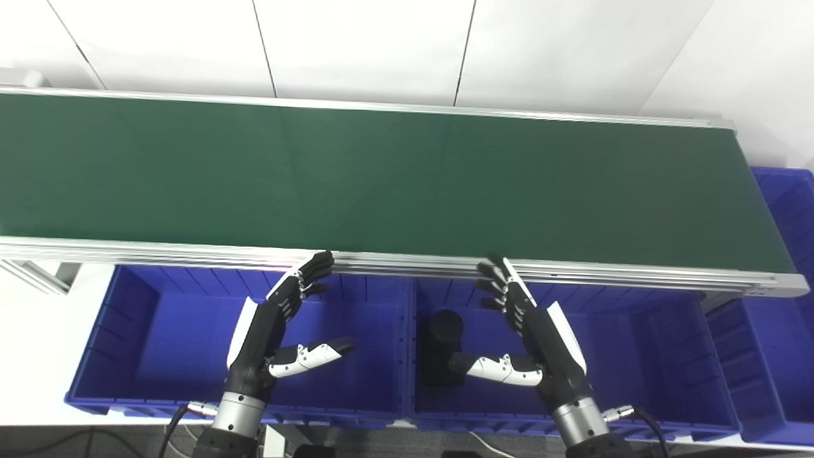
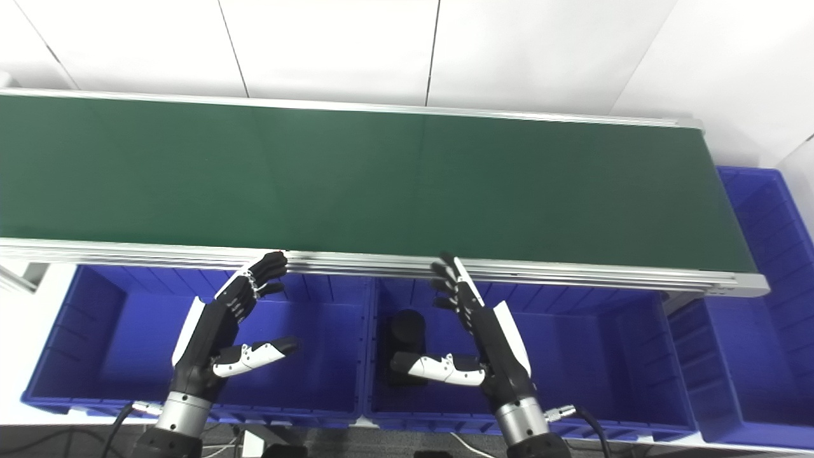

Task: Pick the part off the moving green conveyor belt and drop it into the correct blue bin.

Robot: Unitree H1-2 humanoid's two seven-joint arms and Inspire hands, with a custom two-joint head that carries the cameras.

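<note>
The green conveyor belt (image 1: 394,184) runs across the picture with no part showing on it. A black cylindrical part (image 1: 442,346) lies in the middle blue bin (image 1: 642,356), at its left side. My left hand (image 1: 280,331) hovers open over the left blue bin (image 1: 159,337), fingers reaching up to the belt's near rail. Over the middle bin my right hand (image 1: 531,324) is open too, its thumb just right of the black part, holding nothing.
A third blue bin (image 1: 785,305) stands at the right, past the belt's end. The belt's aluminium rail (image 1: 407,259) runs just above the bins. White wall panels lie behind the belt. Cables trail from both wrists at the bottom edge.
</note>
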